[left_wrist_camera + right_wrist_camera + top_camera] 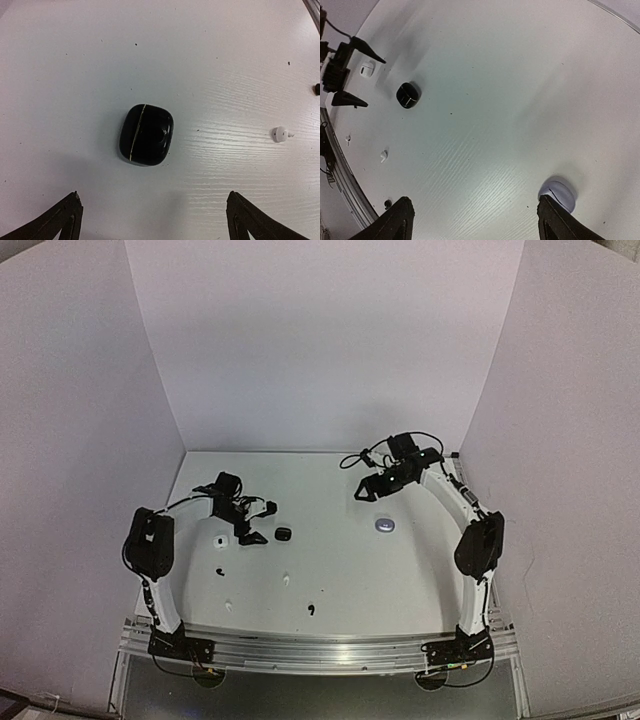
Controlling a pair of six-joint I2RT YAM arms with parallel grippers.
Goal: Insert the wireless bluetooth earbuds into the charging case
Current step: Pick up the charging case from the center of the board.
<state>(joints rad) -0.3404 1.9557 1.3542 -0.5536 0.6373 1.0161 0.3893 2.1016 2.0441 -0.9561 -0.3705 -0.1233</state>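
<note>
Black charging case (146,135) lies closed; we see left gripper (153,194) wide before it, right gripper (475,197) wide beside grey case (559,194).

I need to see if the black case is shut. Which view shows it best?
Left wrist: the black case sits centred and large, seam line clear, nothing covering it. The top view gives only a tiny dark speck; the right wrist view shows it small and distant.
</note>
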